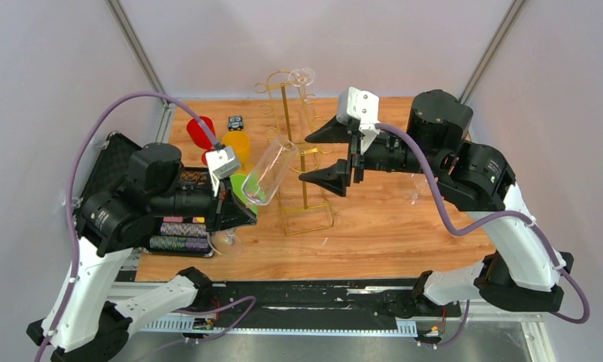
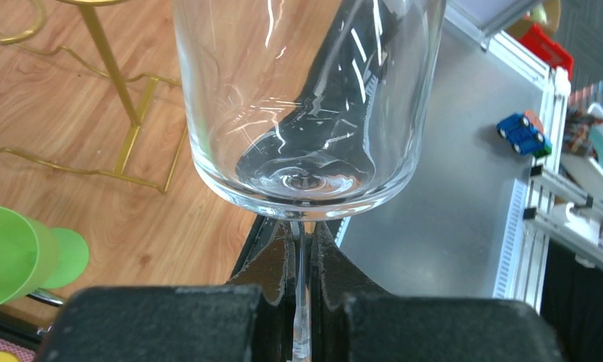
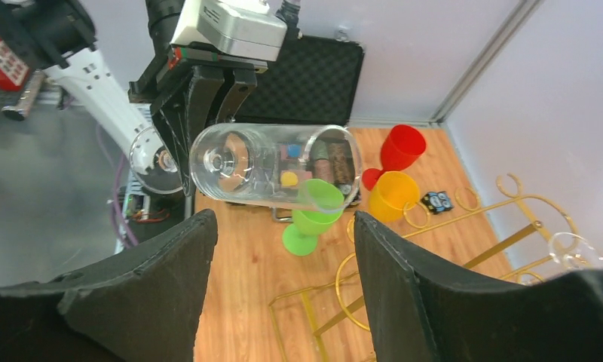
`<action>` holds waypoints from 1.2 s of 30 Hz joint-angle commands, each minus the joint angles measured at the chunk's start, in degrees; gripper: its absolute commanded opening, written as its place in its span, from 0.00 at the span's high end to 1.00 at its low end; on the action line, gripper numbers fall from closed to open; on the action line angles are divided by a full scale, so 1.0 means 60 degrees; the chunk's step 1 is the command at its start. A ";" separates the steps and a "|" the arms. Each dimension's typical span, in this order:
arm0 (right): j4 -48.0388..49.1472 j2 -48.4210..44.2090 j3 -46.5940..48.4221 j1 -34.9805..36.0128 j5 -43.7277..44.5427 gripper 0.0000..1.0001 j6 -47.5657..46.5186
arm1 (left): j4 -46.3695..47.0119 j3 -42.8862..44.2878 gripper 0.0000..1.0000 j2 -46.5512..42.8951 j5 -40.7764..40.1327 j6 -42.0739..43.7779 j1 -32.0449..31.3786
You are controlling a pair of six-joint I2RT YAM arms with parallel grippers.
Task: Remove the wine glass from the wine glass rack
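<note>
The left claw (image 2: pixel 302 253) pinches the thin stem of the wine glass (image 1: pixel 268 172), held tilted just left of the wine glass rack (image 1: pixel 305 192) with its rim near the gold post. The right claw (image 1: pixel 304 158) gapes wide and empty just right of the rack. Likely trouble: the rim clipping the wire, or the stem twisting loose.

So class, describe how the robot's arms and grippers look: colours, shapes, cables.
The left arm and right arm have white lower links and black joint housings. The left gripper and right gripper have black wedge-shaped fingers under a silver-white camera box. A purple cable loops along each.
</note>
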 commanded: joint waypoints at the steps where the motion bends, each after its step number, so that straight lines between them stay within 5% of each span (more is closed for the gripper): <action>1: -0.0628 0.0051 0.0392 -0.0322 -0.1529 0.31 0.0536 | 0.0162 0.0043 1.00 -0.0432 -0.0260 0.0679 -0.0676; 23: -0.0840 0.0080 -0.0112 -0.0596 -0.4060 0.39 0.0942 | -0.0006 -0.0564 1.00 -0.0656 -0.1002 0.0781 -0.2245; 36: -0.0827 0.0586 -0.0266 -0.0597 -0.4976 0.54 0.1003 | -0.0104 -0.0358 1.00 -0.0317 -0.1263 0.1051 -0.2438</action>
